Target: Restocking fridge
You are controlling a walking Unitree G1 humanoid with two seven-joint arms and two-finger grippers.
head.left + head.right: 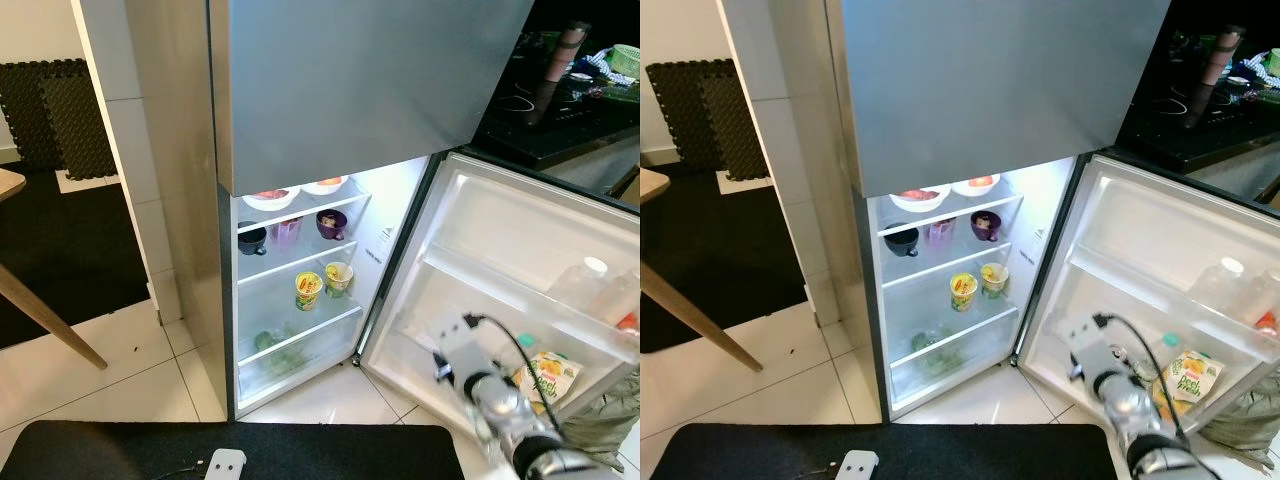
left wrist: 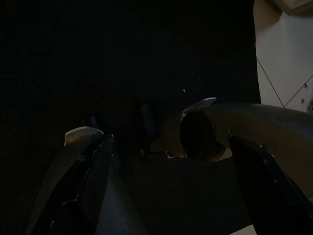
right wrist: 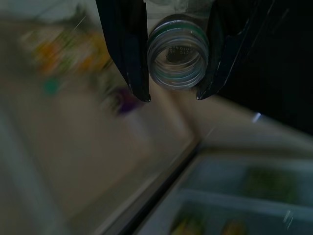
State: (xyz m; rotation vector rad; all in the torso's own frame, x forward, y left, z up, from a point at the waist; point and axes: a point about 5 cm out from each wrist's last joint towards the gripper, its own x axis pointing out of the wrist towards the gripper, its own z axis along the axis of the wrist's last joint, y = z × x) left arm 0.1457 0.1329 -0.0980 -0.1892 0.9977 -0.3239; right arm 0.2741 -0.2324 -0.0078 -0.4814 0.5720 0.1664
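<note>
Right gripper (image 3: 172, 98) clamps a clear bottle (image 3: 178, 58) before the open fridge (image 1: 300, 290).
Its black fingers (image 3: 124, 54) press both sides of the bottle's ribbed end; the silver arm (image 1: 490, 400) hangs by the door's (image 1: 520, 240) lower edge. The door shelf (image 1: 500, 310) carries a juice carton (image 1: 548, 376) and pale bottles (image 1: 583, 280); inner shelves bear bowls (image 1: 270, 198), mugs (image 1: 252, 238), two cups (image 1: 309, 290). The left gripper (image 2: 166, 161) hangs spread in shade.

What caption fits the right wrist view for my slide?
Right hand grips a clear bottle between its fingers, above the blurred open fridge.
</note>
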